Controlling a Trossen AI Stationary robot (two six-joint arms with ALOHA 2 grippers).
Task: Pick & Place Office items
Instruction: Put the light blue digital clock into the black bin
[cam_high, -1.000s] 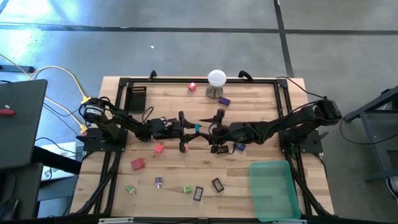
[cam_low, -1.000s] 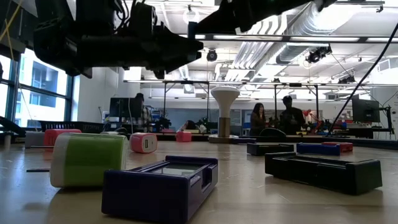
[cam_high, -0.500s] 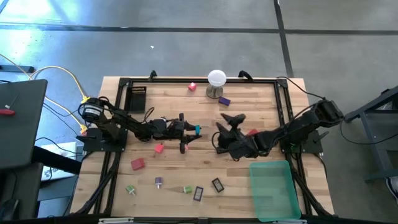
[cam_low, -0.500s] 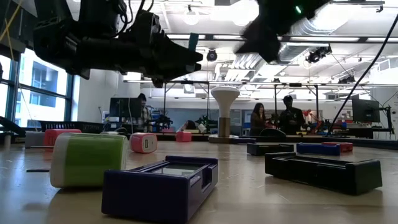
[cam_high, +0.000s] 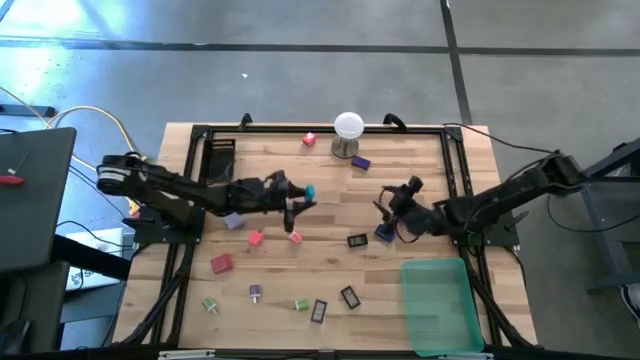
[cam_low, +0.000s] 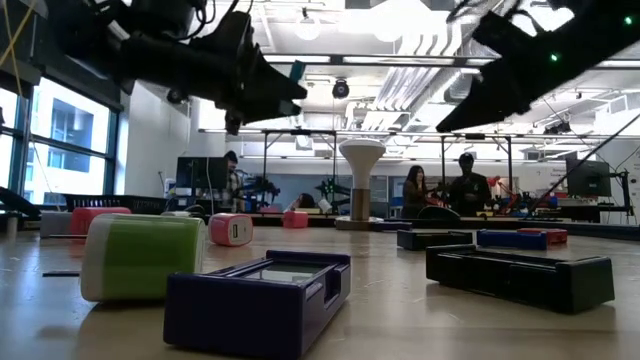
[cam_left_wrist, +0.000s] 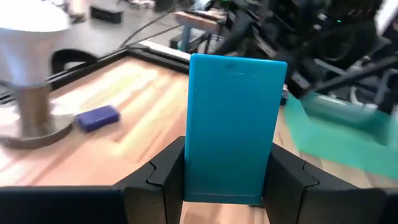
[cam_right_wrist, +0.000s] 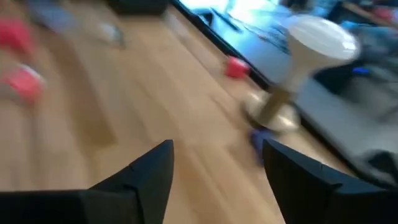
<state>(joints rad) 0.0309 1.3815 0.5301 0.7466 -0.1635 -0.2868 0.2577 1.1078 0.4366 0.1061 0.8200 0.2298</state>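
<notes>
High view: left gripper (cam_high: 297, 196) is hovering over the middle of the table (cam_high: 460, 170), clenching a small blue block (cam_high: 309, 190) between its fingers; a pink piece (cam_high: 294, 237) is lying just below it in the picture, a red piece (cam_high: 256, 238) a little further toward the left arm's base; right gripper (cam_high: 386, 205) is reaching in from the right with its fingers spread apart and nothing between them; a blue piece (cam_high: 384, 233) and a black piece (cam_high: 357, 240) are lying near it, the green tray (cam_high: 438, 305) beyond them toward the front edge; white ball on its stand (cam_high: 348, 133) is standing at the far edge, well apart from both grippers.

Low view: both arms are hanging above the table; a green-and-white piece (cam_low: 140, 256) and a purple holder (cam_low: 258, 299) are sitting closest to the camera, well below the grippers.

Left wrist view: blue block (cam_left_wrist: 231, 127) is standing upright, pinched between the two dark fingers (cam_left_wrist: 158, 176); a small purple piece (cam_left_wrist: 97, 117) is lying ahead of them beside the stand's base.

Right wrist view: fingers (cam_right_wrist: 150, 168) are standing apart, empty; red piece (cam_right_wrist: 236, 66) and the white ball's stand (cam_right_wrist: 292, 74) are lying ahead, blurred.
</notes>
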